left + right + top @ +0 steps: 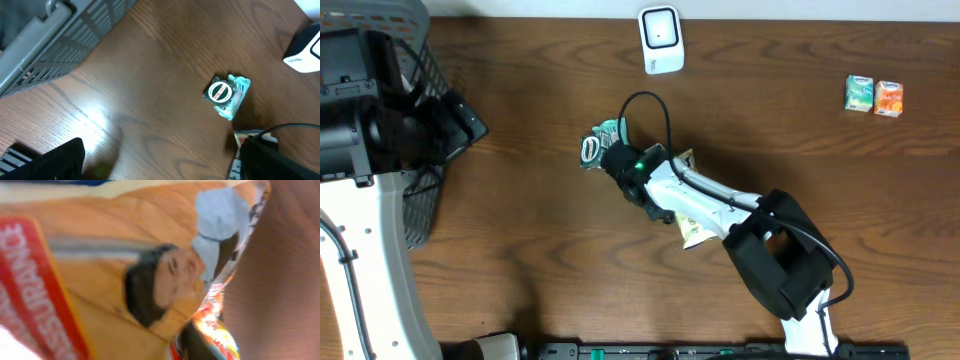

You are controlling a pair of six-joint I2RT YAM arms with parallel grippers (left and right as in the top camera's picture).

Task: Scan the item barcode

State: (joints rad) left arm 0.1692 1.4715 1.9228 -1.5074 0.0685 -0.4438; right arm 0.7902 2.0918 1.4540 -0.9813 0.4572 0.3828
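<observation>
Where the right arm (720,205) is stretched across the middle of the table (520,260), the yellow packet (692,232) is seen lying beneath it, one end showing on one side of the arm and a corner on the other; in the right wrist view the same packet fills almost the whole frame, blurred and very close, and a printed face, a pale blue patch and a red band of white lettering can be made out on it; the right gripper (613,160) is placed at the packet, its fingers hidden in every view but nearly together, clamped on it; a teal packet (592,148) with a round red-and-white label is laid just beside that gripper; a white scanner (661,40) is stood at the far edge of the table, well apart from both packets; two small cartons, one green (860,93) and one orange (889,98), are set side by side toward the far right; the left gripper (468,124) is held at the left beside a grey basket (420,60), its jaws spread wide with nothing between them.
</observation>
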